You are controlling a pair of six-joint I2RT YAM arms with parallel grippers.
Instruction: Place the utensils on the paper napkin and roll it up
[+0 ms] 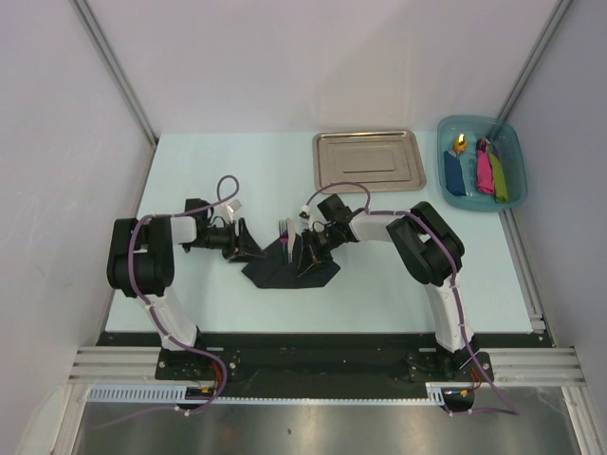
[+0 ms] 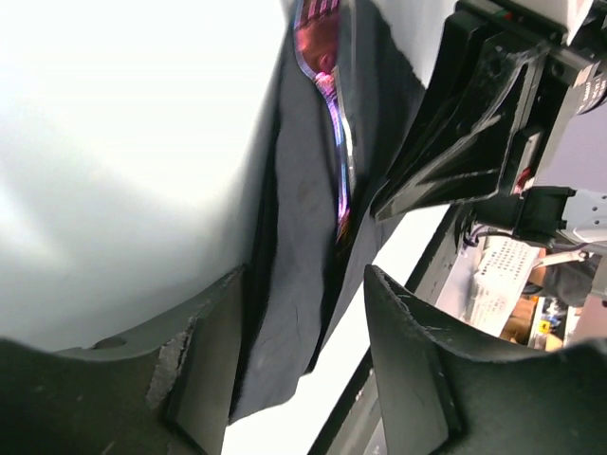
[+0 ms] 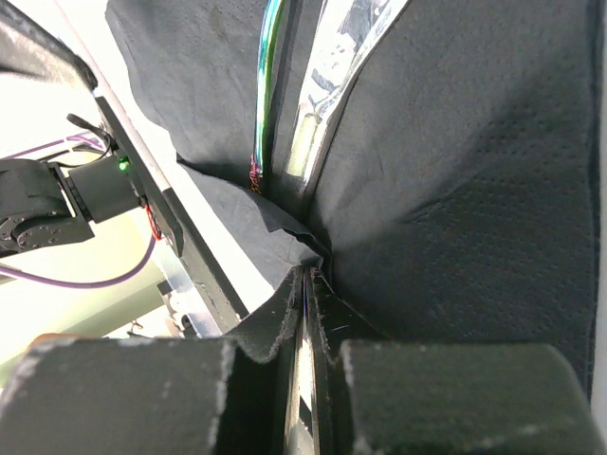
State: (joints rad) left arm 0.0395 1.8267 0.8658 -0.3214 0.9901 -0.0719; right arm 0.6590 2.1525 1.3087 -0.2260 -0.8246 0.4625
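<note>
The black paper napkin (image 1: 285, 266) lies mid-table, its near edge folded up over the handle ends of the utensils (image 1: 283, 228), whose silvery fork tines stick out at its far edge. In the left wrist view the purplish fork (image 2: 339, 123) lies in the napkin's (image 2: 299, 237) fold. My left gripper (image 1: 248, 248) is open, its fingers (image 2: 204, 365) either side of the napkin's near corner. My right gripper (image 1: 309, 254) is shut on a raised napkin edge (image 3: 285, 246). Two shiny utensil handles (image 3: 270, 95) lie in the crease just ahead of it.
A shiny steel tray (image 1: 327, 142) sits at the back centre. A teal basket (image 1: 445, 128) at the back right holds blue, pink and green items. The two grippers face each other closely across the napkin.
</note>
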